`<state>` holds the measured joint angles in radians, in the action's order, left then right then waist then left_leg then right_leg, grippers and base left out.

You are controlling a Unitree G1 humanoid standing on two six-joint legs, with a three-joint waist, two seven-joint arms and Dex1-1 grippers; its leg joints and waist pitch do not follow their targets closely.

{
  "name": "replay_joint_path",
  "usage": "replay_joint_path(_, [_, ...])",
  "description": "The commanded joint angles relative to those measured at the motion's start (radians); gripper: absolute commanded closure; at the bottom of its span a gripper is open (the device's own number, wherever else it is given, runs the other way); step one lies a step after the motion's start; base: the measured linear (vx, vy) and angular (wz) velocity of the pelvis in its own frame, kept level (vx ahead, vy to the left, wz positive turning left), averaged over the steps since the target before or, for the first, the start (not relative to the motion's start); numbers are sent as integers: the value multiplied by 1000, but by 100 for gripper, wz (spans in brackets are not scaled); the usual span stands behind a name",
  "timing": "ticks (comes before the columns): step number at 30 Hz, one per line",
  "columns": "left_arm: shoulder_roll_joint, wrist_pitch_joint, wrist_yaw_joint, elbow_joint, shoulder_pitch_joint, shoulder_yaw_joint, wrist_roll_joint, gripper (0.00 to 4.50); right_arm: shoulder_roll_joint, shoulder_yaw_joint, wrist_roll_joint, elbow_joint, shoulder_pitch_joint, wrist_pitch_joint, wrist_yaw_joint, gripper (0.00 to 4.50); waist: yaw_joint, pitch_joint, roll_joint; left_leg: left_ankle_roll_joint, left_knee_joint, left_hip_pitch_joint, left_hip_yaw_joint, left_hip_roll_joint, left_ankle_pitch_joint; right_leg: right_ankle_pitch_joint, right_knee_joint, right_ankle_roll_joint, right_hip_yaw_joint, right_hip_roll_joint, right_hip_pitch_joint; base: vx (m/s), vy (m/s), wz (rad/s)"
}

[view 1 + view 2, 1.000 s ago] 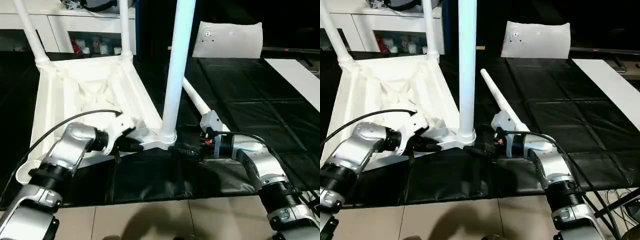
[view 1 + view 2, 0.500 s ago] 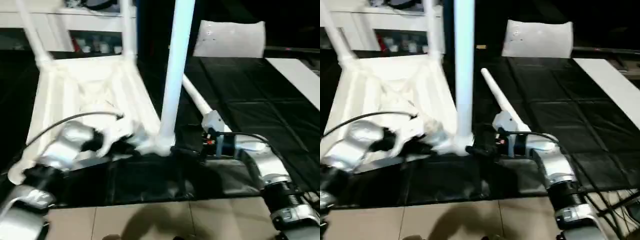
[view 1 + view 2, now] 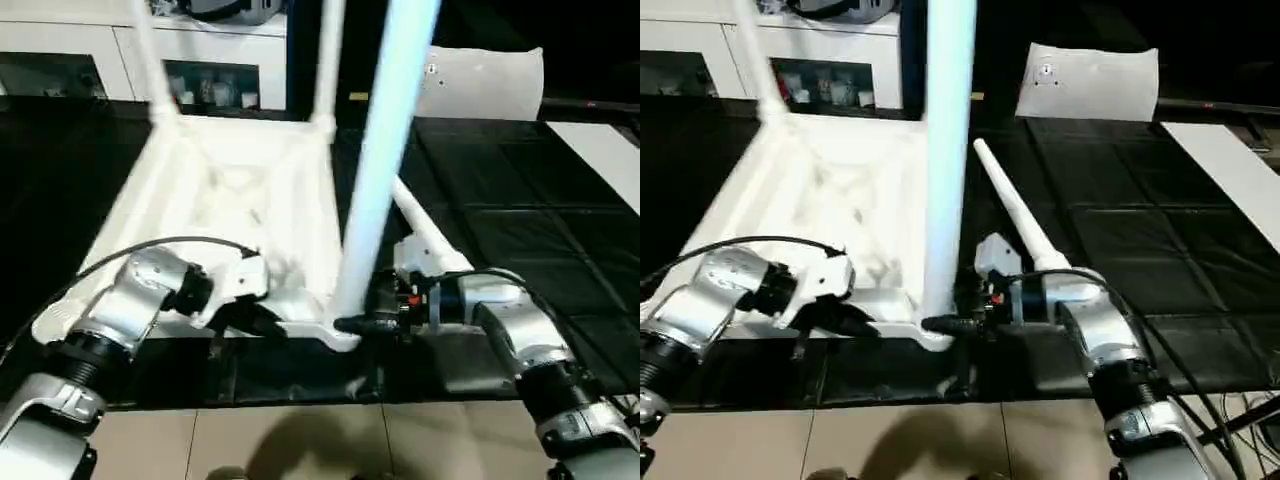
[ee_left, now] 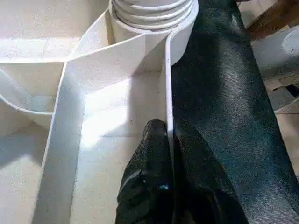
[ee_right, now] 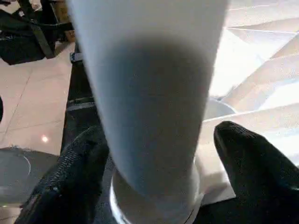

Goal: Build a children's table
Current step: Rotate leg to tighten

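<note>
So the tabletop with its legs swung rightward, and the right gripper (image 5: 154, 154) has also narrowed a bit around the upright white tapered plastic leg (image 3: 945, 180) at the near corner socket of the upturned white ribbed tabletop (image 3: 240, 190) on the black mat (image 3: 1120, 250). Fingers sit either side; contact isn't clear. The left gripper (image 4: 163, 158) is pinched shut on the tabletop's thin rim. The fourth leg (image 3: 1015, 215) lies loose on the mat. Leg tops are cut off.

Upright leg (image 3: 948, 170) blocks the middle (black mat (image 3: 1140, 230) rightward lies open).
</note>
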<state>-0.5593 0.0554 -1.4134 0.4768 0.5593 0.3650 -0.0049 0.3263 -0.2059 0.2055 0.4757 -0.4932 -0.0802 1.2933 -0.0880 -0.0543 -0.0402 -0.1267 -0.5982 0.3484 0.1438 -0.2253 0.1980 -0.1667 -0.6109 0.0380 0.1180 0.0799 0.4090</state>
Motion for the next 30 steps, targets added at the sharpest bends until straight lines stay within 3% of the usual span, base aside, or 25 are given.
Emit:
replay_joint_path(1, [11, -25, -31, -22, 20, 17, -13, 450, 3, -6, 21, 9, -18, -13, 18, 103, 10, 69, 11, 43, 74, 1, 20, -9, 156, -263, 71, 167, -61, 57, -65, 0, 0, 0])
replay_joint_path(16, [11, -5, -15, -6, 17, 9, 0, 450, 10, -22, 33, 6, -5, -49, 79, 229, 9, 70, 12, 45, 72, 2, 21, -9, 150, -265, 72, 166, -60, 57, -65, 0, 0, 0])
replay_joint_path(22, [45, 139, 100, -18, 8, -47, -23, 450, -20, -9, 63, -93, 67, -141, 21, 250, 5, 68, 13, 42, 73, -2, 21, -9, 158, -277, 75, 162, -60, 57, -64, 0, 0, 0])
replay_joint_path(26, [86, 249, 204, -76, -8, -99, -51, 450, -78, -9, 42, -126, 95, -210, -117, 252, 11, 64, 11, 21, 78, 1, 18, -8, 184, -340, 79, 140, -58, 58, -66, 0, 0, 0])
replay_joint_path(27, [100, 280, 233, -90, -11, -112, -59, 450, -95, -12, 23, -119, 94, -218, -162, 252, 18, 56, 13, 14, 78, -3, 18, -1, 237, -463, 97, 99, -51, 57, -59, 0, 0, 0])
replay_joint_path(28, [126, 326, 283, -117, -18, -134, -66, 450, -131, -8, 4, -106, 89, -226, -231, 252, 21, 54, 13, 13, 75, -7, 19, 3, 255, -509, 105, 83, -49, 58, -56, 0, 0, 0])
replay_joint_path(30, [191, 434, 394, -176, -32, -181, -77, 450, -219, 21, -9, -76, 71, -251, -378, 252, 44, 49, 10, -4, 73, -6, 13, 8, 292, -618, 119, 41, -36, 60, -55, 0, 0, 0])
